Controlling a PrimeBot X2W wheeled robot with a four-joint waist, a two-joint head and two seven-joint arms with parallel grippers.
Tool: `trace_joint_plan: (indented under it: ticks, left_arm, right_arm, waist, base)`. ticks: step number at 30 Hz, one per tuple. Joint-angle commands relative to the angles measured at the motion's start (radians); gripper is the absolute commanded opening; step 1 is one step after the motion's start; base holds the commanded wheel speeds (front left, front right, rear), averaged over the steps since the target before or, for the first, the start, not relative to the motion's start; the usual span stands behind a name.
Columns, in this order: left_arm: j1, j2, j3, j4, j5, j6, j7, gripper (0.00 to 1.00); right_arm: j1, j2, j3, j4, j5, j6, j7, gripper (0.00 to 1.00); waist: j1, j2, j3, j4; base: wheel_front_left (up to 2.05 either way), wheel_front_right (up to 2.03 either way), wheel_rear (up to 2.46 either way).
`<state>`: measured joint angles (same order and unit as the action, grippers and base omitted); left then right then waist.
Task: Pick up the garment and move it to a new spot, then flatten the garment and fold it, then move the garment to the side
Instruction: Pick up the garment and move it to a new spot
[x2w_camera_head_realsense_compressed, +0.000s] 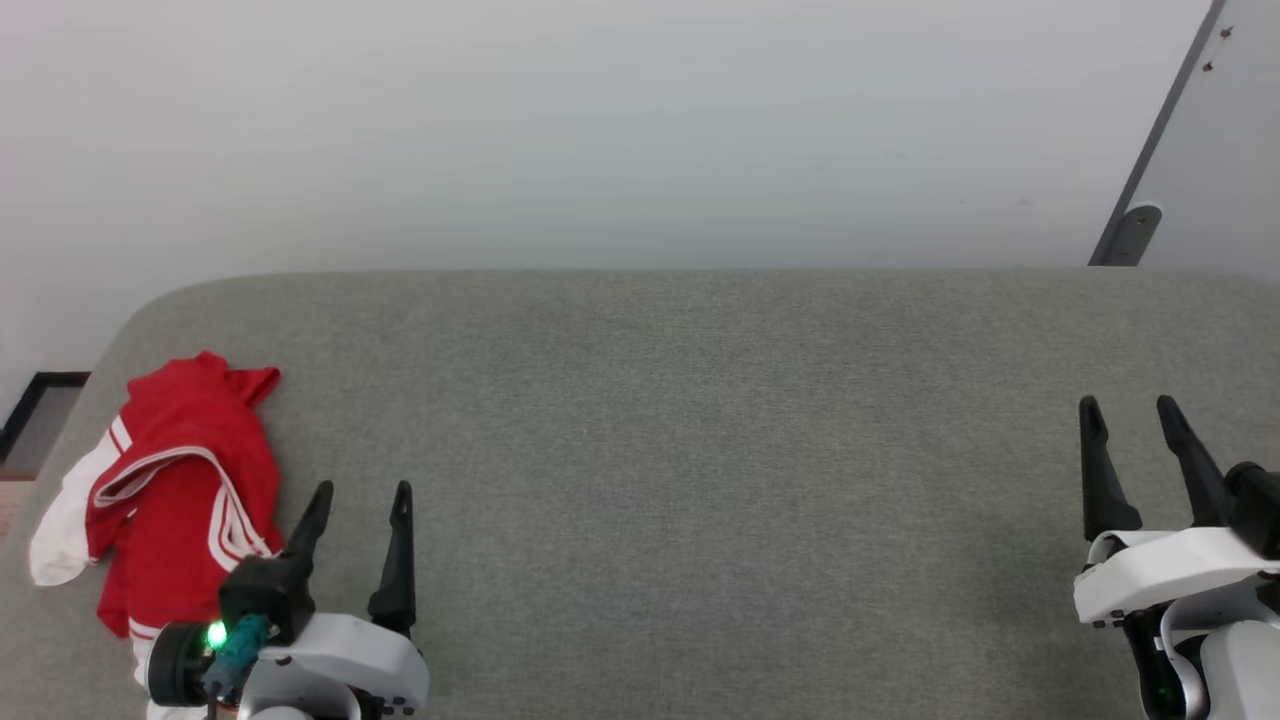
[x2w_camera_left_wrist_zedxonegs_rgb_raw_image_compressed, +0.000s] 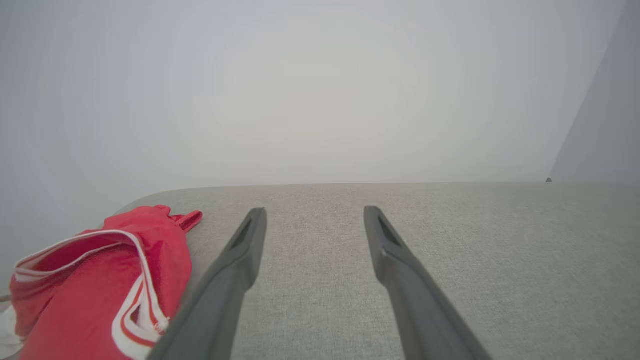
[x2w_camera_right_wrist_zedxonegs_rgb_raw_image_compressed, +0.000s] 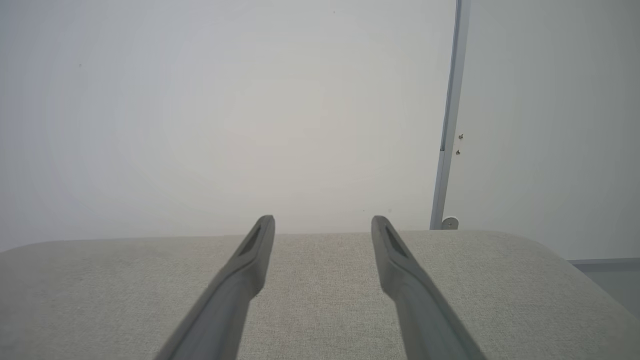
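Note:
The garment (x2w_camera_head_realsense_compressed: 185, 490) is a red shirt with white sleeves and striped trim, lying crumpled at the left end of the grey padded surface (x2w_camera_head_realsense_compressed: 700, 450). My left gripper (x2w_camera_head_realsense_compressed: 362, 490) stands open just to its right, with nothing between its fingers. From the left wrist, the garment (x2w_camera_left_wrist_zedxonegs_rgb_raw_image_compressed: 100, 285) lies left of the left gripper (x2w_camera_left_wrist_zedxonegs_rgb_raw_image_compressed: 315, 212), close beside one finger (x2w_camera_left_wrist_zedxonegs_rgb_raw_image_compressed: 235, 265). Far off at the lower right, my right gripper (x2w_camera_head_realsense_compressed: 1130, 405) is open and holds nothing. The right wrist view has the right gripper (x2w_camera_right_wrist_zedxonegs_rgb_raw_image_compressed: 322, 220) above bare fabric.
A pale wall (x2w_camera_head_realsense_compressed: 600, 130) rises behind the padded surface. A grey panel edge (x2w_camera_head_realsense_compressed: 1150, 150) leans at the back right. The surface's rounded left corner (x2w_camera_head_realsense_compressed: 120, 320) lies near the garment, with a dark frame (x2w_camera_head_realsense_compressed: 40, 400) on the floor beyond.

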<state>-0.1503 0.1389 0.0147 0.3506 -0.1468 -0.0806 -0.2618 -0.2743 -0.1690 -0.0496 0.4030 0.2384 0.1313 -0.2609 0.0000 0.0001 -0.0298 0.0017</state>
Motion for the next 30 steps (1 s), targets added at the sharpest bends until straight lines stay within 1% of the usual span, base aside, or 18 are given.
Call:
trace_joint_plan:
  ticks: [1,5,8,19,27,30]
  left_arm:
    - [-0.011,-0.001,0.003,0.003,0.015,-0.005,-0.004,1.00]
    - [-0.017,-0.008,0.004,0.004,0.015,-0.011,-0.003,1.00]
    - [-0.026,-0.018,0.006,0.001,0.014,-0.012,-0.003,1.00]
    - [0.016,-0.053,0.038,-0.036,0.023,0.005,-0.003,1.00]
    - [0.045,-0.067,0.057,-0.056,0.030,0.016,-0.003,1.00]
    - [0.059,-0.071,0.070,-0.064,0.030,0.024,-0.003,1.00]
  right_arm:
    - [0.003,0.003,-0.004,-0.004,-0.005,-0.001,-0.006,1.00]
    - [0.018,0.010,-0.017,-0.014,0.011,-0.001,-0.006,1.00]
    - [0.023,0.011,-0.024,-0.027,0.027,-0.001,-0.006,1.00]
    - [0.041,0.027,0.022,-0.058,0.042,-0.001,-0.006,1.00]
    - [0.050,0.038,0.079,-0.065,0.045,-0.001,-0.006,1.00]
    - [0.045,0.043,0.114,-0.062,0.053,-0.001,-0.006,1.00]
  waist:
    - [0.0000,-0.0001,-0.001,0.006]
    - [0.0000,-0.0001,0.000,0.035]
    - [0.0000,-0.0001,0.003,0.077]
    - [0.0000,-0.0001,0.005,0.293]
    - [0.0000,-0.0001,0.000,0.457]
    - [0.0000,-0.0001,0.001,0.501]
  base:
    - [0.00,0.00,0.00]
    - [0.00,0.00,0.00]
    - [0.00,0.00,0.00]
    - [0.00,0.00,0.00]
    - [0.00,0.00,0.00]
    - [0.00,0.00,0.00]
